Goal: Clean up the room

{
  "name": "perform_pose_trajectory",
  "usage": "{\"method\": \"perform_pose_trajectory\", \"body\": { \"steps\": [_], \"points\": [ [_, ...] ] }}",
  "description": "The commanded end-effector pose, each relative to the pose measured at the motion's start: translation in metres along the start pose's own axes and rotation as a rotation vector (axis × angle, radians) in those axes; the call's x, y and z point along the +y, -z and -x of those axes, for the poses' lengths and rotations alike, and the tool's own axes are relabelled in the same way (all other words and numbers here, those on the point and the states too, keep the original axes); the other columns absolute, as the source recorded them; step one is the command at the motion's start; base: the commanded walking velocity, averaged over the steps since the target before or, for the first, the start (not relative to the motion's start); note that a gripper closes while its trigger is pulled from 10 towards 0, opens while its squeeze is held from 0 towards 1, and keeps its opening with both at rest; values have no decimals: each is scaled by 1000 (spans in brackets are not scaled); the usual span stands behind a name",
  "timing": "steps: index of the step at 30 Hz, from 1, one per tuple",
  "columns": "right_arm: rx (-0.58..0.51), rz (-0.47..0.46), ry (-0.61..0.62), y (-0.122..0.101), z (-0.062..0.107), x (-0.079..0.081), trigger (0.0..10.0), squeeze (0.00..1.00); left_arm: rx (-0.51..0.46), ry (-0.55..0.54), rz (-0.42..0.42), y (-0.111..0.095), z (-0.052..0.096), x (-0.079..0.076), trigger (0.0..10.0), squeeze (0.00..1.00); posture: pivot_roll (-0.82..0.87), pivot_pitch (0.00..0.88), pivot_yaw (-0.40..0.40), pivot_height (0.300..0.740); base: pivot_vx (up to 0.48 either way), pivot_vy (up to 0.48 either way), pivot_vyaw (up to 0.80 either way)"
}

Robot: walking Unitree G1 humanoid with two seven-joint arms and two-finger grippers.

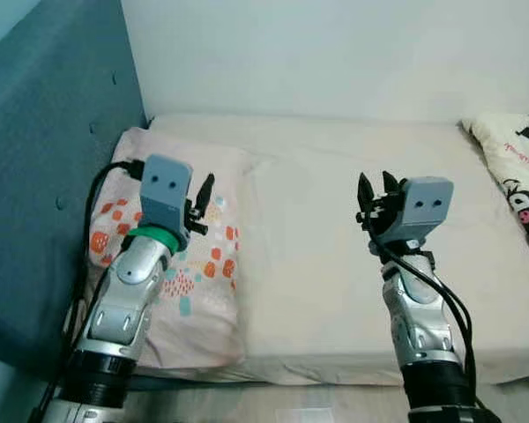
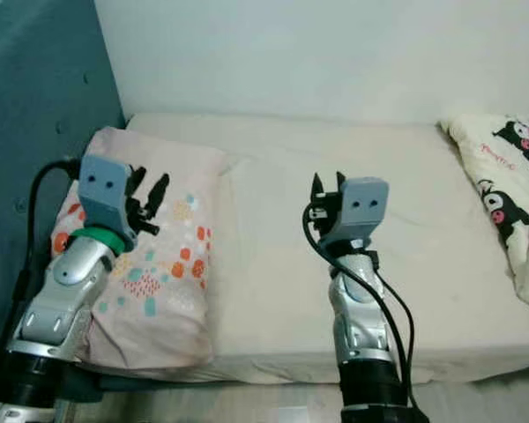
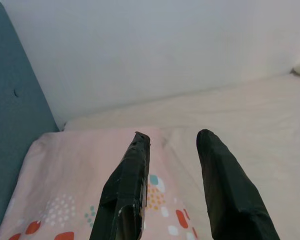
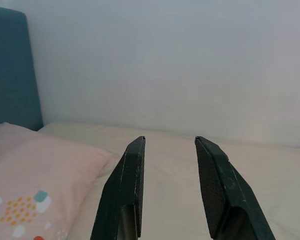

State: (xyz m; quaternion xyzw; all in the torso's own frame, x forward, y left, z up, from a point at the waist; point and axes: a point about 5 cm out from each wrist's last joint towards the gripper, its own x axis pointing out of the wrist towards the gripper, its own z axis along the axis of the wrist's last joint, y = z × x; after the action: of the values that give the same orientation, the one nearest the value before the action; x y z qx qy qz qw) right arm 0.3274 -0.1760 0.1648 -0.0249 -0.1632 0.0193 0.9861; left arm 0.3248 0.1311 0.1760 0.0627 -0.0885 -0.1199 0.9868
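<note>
— What's the room like?

— A bed point(image 1: 353, 291) with a plain cream sheet sits against a white wall point(image 1: 335, 53), with a padded teal headboard point(image 1: 44, 159) on the robot's left. A strip of pale floor shows along the near edge.

— How many things are on it?

— Two soft things. One pink pillow point(image 1: 203, 282) with orange, teal and white spots lies at the headboard end, flat on the sheet. One white blanket point(image 2: 502, 185) printed with black cartoon figures (rumpled, partly out of frame) lies at the far right end, well apart from the pillow.

— And the arms?

— Both are raised over the bed. The left end effector point(image 1: 201, 204) hovers above the pillow, its two black fingers point(image 3: 127, 190) spread apart with nothing between them. The right end effector point(image 1: 376, 196) hangs over the bare middle of the sheet, fingers point(image 4: 217, 185) likewise parted and gripping nothing.

— Any containers?

— None that I can make out.
</note>
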Motion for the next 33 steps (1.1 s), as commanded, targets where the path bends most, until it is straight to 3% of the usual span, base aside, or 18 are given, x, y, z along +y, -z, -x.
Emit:
{"method": "perform_pose_trajectory", "body": {
  "steps": [1,5,9,22,29,33],
  "points": [
    [21,-2,5,6,2,-1,10000,0,15,24,11,7,3,-6,10000,0,31,0,-18,740,0,0,0],
    [25,-3,3,7,2,0,10000,0,14,31,10,8,3,-8,10000,0,31,0,-20,740,0,0,0],
    [32,-4,-2,9,3,2,10000,0,20,40,-44,13,3,-12,10000,0,28,0,-19,740,0,-163,0],
    [52,-8,-4,14,10,4,10000,0,27,38,-55,19,10,-14,10000,0,29,22,-14,740,0,-244,0],
    [56,-9,-4,16,10,5,10000,0,27,34,-56,19,10,-14,10000,0,31,27,-13,740,0,0,0],
    [59,-10,-5,16,11,5,10000,0,28,27,-65,20,9,-14,10000,0,32,28,-11,740,0,-480,0]
  ]
}}
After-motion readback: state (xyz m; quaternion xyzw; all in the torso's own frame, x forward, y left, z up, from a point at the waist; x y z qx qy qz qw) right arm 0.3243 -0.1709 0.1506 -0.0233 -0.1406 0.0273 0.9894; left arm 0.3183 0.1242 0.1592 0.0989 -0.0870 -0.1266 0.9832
